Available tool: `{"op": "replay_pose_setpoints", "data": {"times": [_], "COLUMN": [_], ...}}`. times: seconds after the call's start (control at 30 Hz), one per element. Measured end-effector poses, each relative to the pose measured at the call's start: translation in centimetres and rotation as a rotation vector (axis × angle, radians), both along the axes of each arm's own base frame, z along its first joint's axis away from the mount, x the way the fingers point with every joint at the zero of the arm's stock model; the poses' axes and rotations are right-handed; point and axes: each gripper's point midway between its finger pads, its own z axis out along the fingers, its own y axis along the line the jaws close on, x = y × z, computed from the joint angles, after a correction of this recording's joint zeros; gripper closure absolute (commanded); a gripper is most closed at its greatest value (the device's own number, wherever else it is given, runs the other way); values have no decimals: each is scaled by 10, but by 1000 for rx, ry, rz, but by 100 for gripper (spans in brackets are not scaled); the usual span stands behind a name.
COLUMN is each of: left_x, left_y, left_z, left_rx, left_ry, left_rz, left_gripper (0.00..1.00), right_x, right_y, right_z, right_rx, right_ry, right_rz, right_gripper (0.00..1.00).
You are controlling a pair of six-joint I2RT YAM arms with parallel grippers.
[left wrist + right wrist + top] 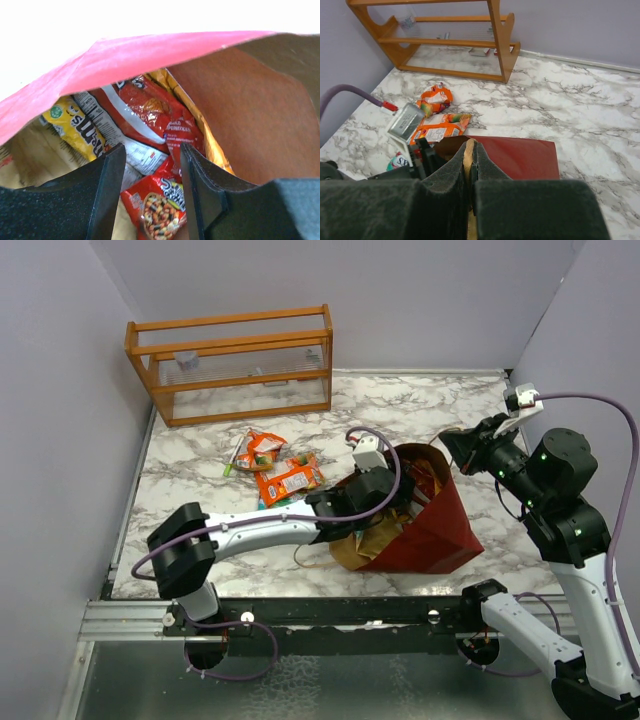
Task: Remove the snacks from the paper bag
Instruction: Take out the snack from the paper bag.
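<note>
Snacks are mostly sitting inside the paper bag point(430, 530), w/ two orange packets point(278, 468) already lying out on the desk point(420, 405), near the wooden rack point(230, 365). Bag is lying on its side mid-desk, mouth facing the left arm, prob. so the arm can be reaching in flat rather than from above.

Right gripper point(471, 145) is pinching the bag's handle: jaws closed, w/ a strip of brown paper showing btwn them. Judging by the pose, it is lifting the upper edge so the mouth is gaping and the red flap isn't sagging over the contents.

Left gripper point(152, 147) is sitting inside the mouth, under the red flap. Its jaws are standing apart on either side of a small red packet point(155, 210) at the front of the pile. Can't tell whether the pads are pressing on it yet or just straddling it. Behind it a bigger red packet point(150, 107) and a yellow packet point(75, 125) are overlapping against the brown inner wall, so several are waiting.

Task is looking early-to-mid: only a few out, most in. Next move is prob. calling for a firm pinch on that front packet, then a straight pull back out through the mouth. Risk: crinkly foil slipping, or a neighbouring packet dragging along w/ it.
</note>
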Motion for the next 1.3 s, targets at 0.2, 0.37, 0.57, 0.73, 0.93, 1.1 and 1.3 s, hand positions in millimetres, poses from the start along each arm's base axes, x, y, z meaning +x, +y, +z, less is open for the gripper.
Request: {"op": "replay_pose_setpoints", "data": {"times": [0.2,0.37,0.57,0.73,0.93,1.1,1.3], "left_x": [22,42,66,85,104,97,65], "left_y": [-16,-28,-46,-49,-35,-23,-4], "left_z": [-16,-33,-39,-44,-61,-62,-15], "left_rx": [-41,-67,-109,-133,-115,-67,-86], "left_ry": [28,39,22,9,8,-17,-62], "left_rz": [92,172,247,292,307,248,104], "left_gripper": [31,30,27,54,93,100,100], "right_x": [-1,-2,-3,-4,-8,-9,-12], "right_y": [2,4,7,8,6,5,-3], "right_z": [0,0,-1,0,4,6,11], "right_rx": [5,7,20,23,26,27,31], "right_ry": [3,6,15,18,3,-3,-27], "right_rz": [12,22,39,45,43,37,-2], "right_gripper": [98,98,98,98,98,98,98]}}
